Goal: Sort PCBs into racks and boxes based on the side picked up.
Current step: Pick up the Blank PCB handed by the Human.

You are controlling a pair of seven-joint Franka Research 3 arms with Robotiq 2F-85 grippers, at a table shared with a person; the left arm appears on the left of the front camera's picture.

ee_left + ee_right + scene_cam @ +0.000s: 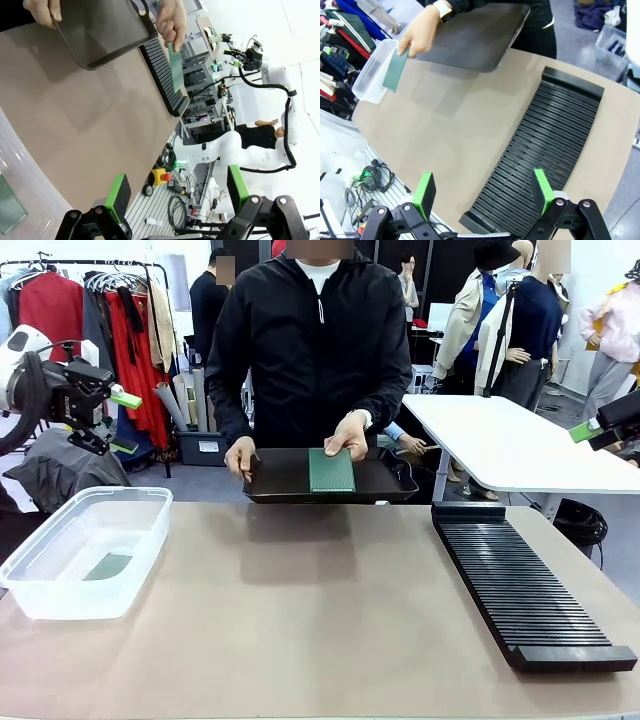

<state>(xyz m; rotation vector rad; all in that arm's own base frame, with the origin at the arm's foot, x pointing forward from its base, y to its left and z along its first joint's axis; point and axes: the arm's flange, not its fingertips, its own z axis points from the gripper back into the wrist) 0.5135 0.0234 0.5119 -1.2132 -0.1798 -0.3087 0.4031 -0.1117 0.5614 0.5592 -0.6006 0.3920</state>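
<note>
**Entry: PCB sort, current state.**

- **Box** (88, 502): on the table at my left. It holds one PCB (107, 566), lying flat on the bottom. I count that one as done.
- **Rack** (520, 585): on the table at my right, with its raised lip at the far end. Every slot I can see is unfilled, so nothing is racked yet.
- **Tray** (280, 478): black and shallow, held at the far edge of the table by the person's hand (240, 455). I see no other boards on it.
- **PCB in play** (331, 470): pinched at its far short edge by the person's other hand (348, 432), over the tray.
  - Its long axis runs from that hand down toward the tray and my side of the table.
  - In both wrist views it hangs from the fingers, not lying flat.
  - The broad face is turned toward me and looks finely dotted, though I would not swear to it.
- **Left pincer** (127, 423): raised above and behind the box, fingers apart, holding nothing.
- **Right pincer** (483, 192): high over the near end of the rack, fingers apart, holding nothing.

**Judgement:** early in the job. At least this one board remains to be handed over and placed.
</note>
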